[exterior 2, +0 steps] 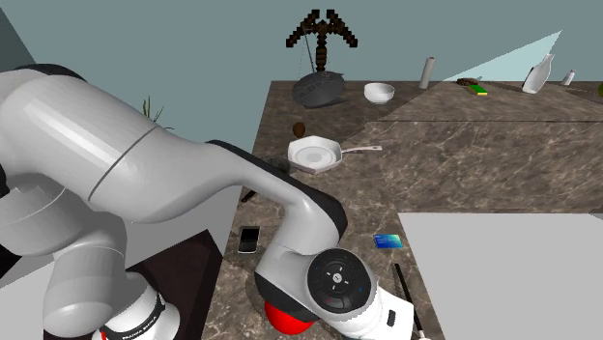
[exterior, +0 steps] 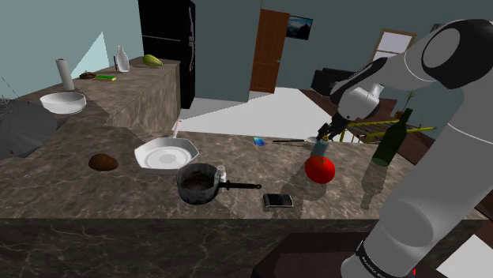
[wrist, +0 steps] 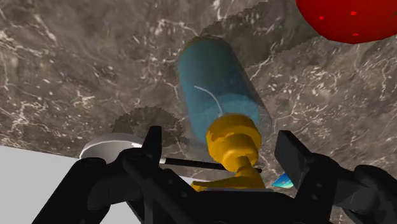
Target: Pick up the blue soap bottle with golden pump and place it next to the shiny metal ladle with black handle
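Desk (exterior: 95,197): dark marbled top that carries everything. The bottle stands towards the shoulder view's right, under the arm's hand.
Arm (exterior: 442,118): reaches up from the stand, with the wrist turned down over the bottle.
Fruit (wrist: 347,19): red and round, just beside the bottle, on the side away from the ladle.
Pincer (wrist: 222,151): open. One finger is on each side of the pump with a gap on both sides, so nothing is held.
Bottle (wrist: 213,83): upright, with a clear blue body and the pump on top, straight below the pincer.
Ladle (wrist: 107,147): lies flat on the desk near the bottle. Its silvery bowl is close to one finger, and its thin black handle runs past under the pump.
Pump (wrist: 234,135): gold, the part of the bottle nearest the fingers.
Key relation: the bottle's long axis runs at a slant to the pincer's approach. The fingers would close across the neck, not along the body.
Step, as I judge it: lined up to grasp, not yet closed.
Next move calls for: a little more descent, then a squeeze, a lift and a short carry to the ladle.
Risk: the narrow pump may slip or tip, and the fruit crowds one side.
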{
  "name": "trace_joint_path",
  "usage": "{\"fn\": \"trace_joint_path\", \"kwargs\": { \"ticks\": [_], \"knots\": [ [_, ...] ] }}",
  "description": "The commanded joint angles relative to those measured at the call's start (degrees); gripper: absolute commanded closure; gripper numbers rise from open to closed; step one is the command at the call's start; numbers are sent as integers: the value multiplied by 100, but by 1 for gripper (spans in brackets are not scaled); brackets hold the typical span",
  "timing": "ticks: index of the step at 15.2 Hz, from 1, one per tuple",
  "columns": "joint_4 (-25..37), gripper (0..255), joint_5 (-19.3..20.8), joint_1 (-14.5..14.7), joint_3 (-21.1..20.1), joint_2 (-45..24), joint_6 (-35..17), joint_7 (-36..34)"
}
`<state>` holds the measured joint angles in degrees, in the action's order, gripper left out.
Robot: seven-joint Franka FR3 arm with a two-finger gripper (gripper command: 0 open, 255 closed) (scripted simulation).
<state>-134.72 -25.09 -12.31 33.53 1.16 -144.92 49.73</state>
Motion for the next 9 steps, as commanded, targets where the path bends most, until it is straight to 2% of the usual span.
{"fn": "trace_joint_path", "kwargs": {
  "ticks": [1, 3, 7, 9],
  "knots": [
    [0, 0, 0, 0, 0, 0, 0, 0],
    [0, 0, 0, 0, 0, 0, 0, 0],
    [26, 0, 874, -173, -3, 728, 545, -603],
    [26, 0, 872, -180, -11, 727, 545, -602]
  ]
}}
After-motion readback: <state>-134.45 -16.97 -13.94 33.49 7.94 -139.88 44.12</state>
